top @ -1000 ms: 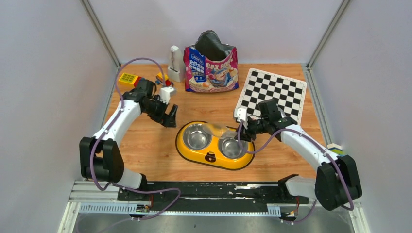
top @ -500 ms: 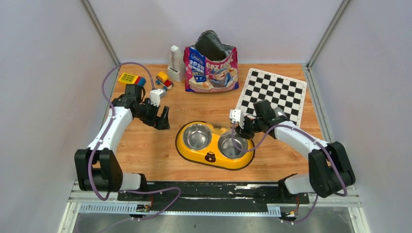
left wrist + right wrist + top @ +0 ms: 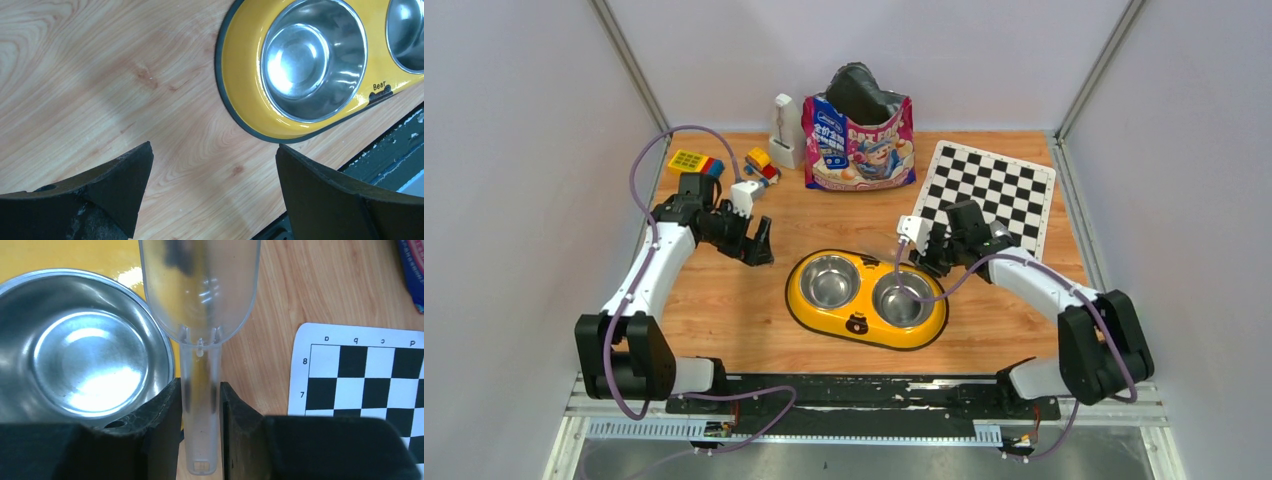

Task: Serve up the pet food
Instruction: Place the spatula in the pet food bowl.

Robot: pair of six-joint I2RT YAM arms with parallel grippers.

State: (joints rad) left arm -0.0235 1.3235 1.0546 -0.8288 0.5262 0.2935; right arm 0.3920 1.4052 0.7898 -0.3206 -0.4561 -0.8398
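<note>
1. At the back edge of the wooden table [image 3: 724, 300], upright with its top open: a glossy bag of pet food [image 3: 858, 140], well apart from both arms. Pellets themselves too small to make out.
2. Clenched between the fingers of the right gripper [image 3: 200, 390]: the handle of a clear plastic scoop [image 3: 200, 290]. Cup end out over the edge of the yellow feeder [image 3: 75, 255], just beside its right-hand steel bowl [image 3: 85, 350]. A dark smudge seen through the cup, impossible to identify.
3. Spread wide and grasping nothing: the left gripper [image 3: 214, 152], hanging over bare wood near the feeder's left end.
4. Mid-table, between the two arms: the feeder, its two steel bowls side by side, both showing shiny metal.
5. Flat on the wood at back right, near the right gripper: a black-and-white chessboard mat [image 3: 984, 195].
6. At back left, beside the bag: a white bottle [image 3: 784, 130], a small toy car [image 3: 761, 163] and coloured toy blocks [image 3: 692, 162].
</note>
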